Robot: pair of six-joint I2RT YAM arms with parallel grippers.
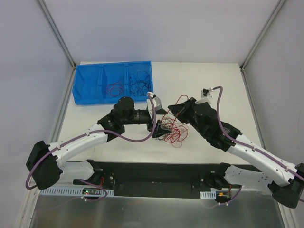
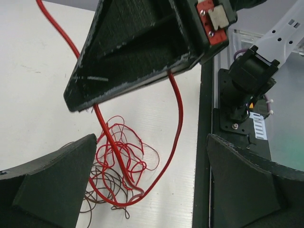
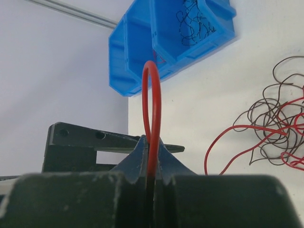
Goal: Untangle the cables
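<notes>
Blue bin [image 1: 88, 88] at tabletop [image 1: 213, 85] far left, loose strands inside. L gripper [image 2: 152, 142] jaws wide apart, high above cable tangle [image 2: 118, 156] mid-tabletop. R gripper [image 3: 151, 147] jaws clamped on red cable [image 3: 152, 95] loop.

Two claws [image 1: 160, 128] [image 1: 172, 110] — one blue bin [image 1: 88, 96], one tangle of cables [image 1: 176, 134]

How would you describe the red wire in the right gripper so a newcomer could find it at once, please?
Start at the white table, right of the blue bin. The right gripper pinches one red wire. Unlike the tangle, it arches up as a single loop.
</notes>
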